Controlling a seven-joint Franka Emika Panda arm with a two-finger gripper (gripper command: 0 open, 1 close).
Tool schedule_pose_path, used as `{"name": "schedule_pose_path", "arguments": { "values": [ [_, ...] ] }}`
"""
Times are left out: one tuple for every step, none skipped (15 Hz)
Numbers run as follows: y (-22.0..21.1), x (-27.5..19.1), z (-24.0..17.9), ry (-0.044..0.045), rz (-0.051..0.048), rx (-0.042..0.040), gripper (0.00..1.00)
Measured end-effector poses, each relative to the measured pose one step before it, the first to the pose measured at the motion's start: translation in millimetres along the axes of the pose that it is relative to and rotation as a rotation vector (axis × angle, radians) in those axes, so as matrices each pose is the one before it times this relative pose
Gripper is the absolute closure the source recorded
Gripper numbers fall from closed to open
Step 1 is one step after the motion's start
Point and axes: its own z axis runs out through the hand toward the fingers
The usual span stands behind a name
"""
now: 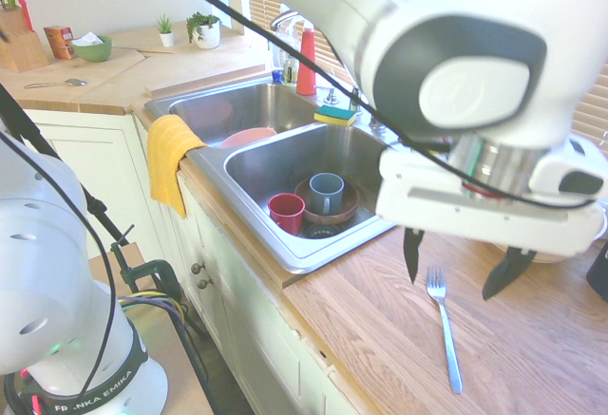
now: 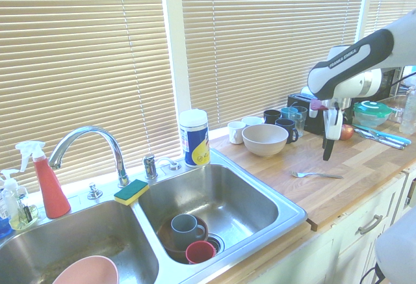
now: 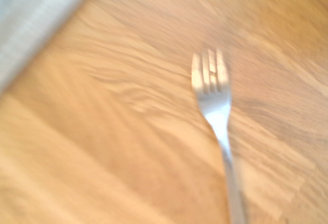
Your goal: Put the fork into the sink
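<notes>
We've got the end effector (image 1: 461,275) hanging wide open and empty above the fork (image 1: 442,325), which lies flat on the tabletop (image 1: 399,339) just beside the sink (image 1: 285,163). Thin handle, so we could easily pinch off-centre and skid it away.

— How many forks do you count on the wooden counter (image 1: 532,339)?

— One fork (image 1: 444,325). The sink (image 2: 273,201) has two basins.

— And inside the sink?

— One grey mug (image 1: 326,193), one red cup (image 1: 286,212), one brown bowl (image 1: 350,210) and one pink bowl (image 2: 86,272).

— By the window?

— One beige bowl (image 2: 264,139), five cups (image 2: 285,124) behind it, one sponge (image 2: 131,192), one red spray bottle (image 2: 47,184) and one wipes canister (image 2: 194,138).
</notes>
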Motion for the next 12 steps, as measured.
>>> {"name": "schedule_pose_path", "arguments": {
  "values": [
    [1.23,3.59,11.13,-0.00913,-0.00873,-0.00048,0.0],
    [0.42,2.33,7.45,-0.00629,-0.0066,-0.00195,0.0],
    [0.12,1.21,4.51,-0.0046,-0.00315,-0.00224,0.0],
    [0.27,0.91,3.29,0.00336,-0.00098,-0.00408,0.0],
    [-0.92,0.04,4.53,0.00479,-0.0017,-0.00383,0.0],
    [-1.51,-0.32,5.21,0.00255,-0.00233,-0.00286,0.0],
    [-3.04,-0.83,6.16,0.0013,-0.00491,-0.00197,0.0],
    [-3.53,-0.08,6.3,-0.00131,-0.00645,-0.00204,0.0],
    [-3.37,0.41,5.49,-0.00006,-0.00644,-0.00263,0.0],
    [-3.29,1.26,5.1,-0.00201,-0.00628,-0.0028,0.0],
    [-2.32,2.28,4.57,0.00255,-0.00072,-0.00519,0.0],
    [-2.2,2.97,4.61,0.00296,0.00075,-0.00629,1.0]
  ]
}}
